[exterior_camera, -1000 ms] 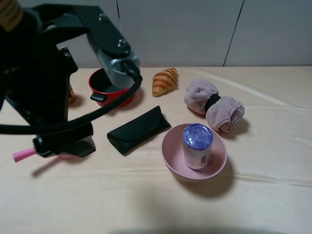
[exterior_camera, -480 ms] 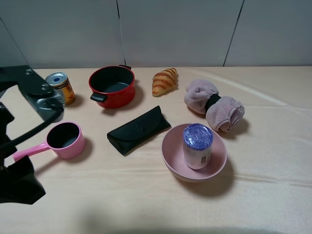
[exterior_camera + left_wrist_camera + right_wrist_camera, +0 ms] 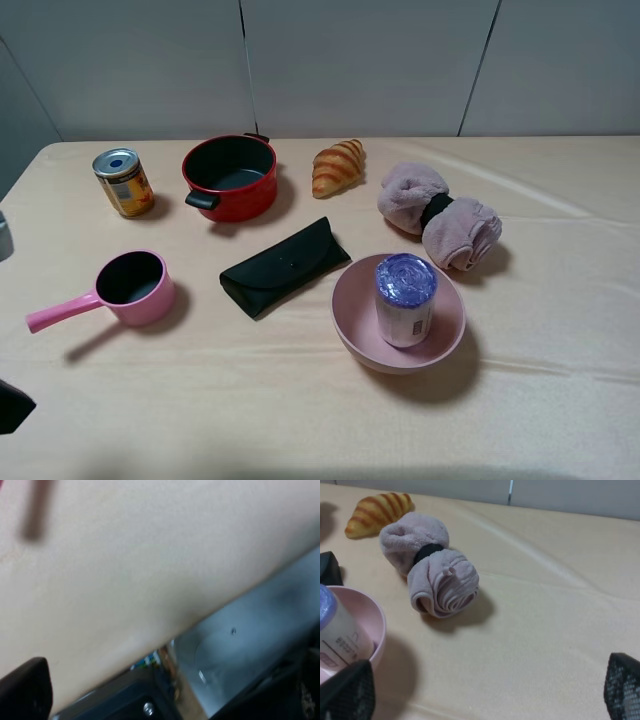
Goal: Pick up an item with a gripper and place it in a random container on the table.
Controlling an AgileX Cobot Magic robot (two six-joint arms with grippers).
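The item, a white speckled cylinder with a shiny purple-blue top [image 3: 405, 299], stands upright inside the wide pink bowl [image 3: 353, 322], right of the table's middle. No gripper touches it. It also shows with the bowl's rim [image 3: 376, 617] in the right wrist view [image 3: 335, 632]. My right gripper [image 3: 485, 692] is open and empty, with its black fingertips [image 3: 347, 690] wide apart over bare table to the right of the bowl. My left gripper [image 3: 162, 695] is open and empty over the table's edge. Only a black part of that arm [image 3: 12, 408] shows at the lower left.
A gold-labelled can [image 3: 123, 182], a red pot [image 3: 230, 177] and a croissant [image 3: 338, 166] stand along the back. A rolled mauve towel [image 3: 440, 217] lies behind the bowl. A black case [image 3: 285, 266] and a pink long-handled saucepan [image 3: 130, 288] lie left of it.
The left arm has swung away to the left and down, almost out of the exterior view, uncovering the can and the saucepan. The cylinder and bowl have not moved.
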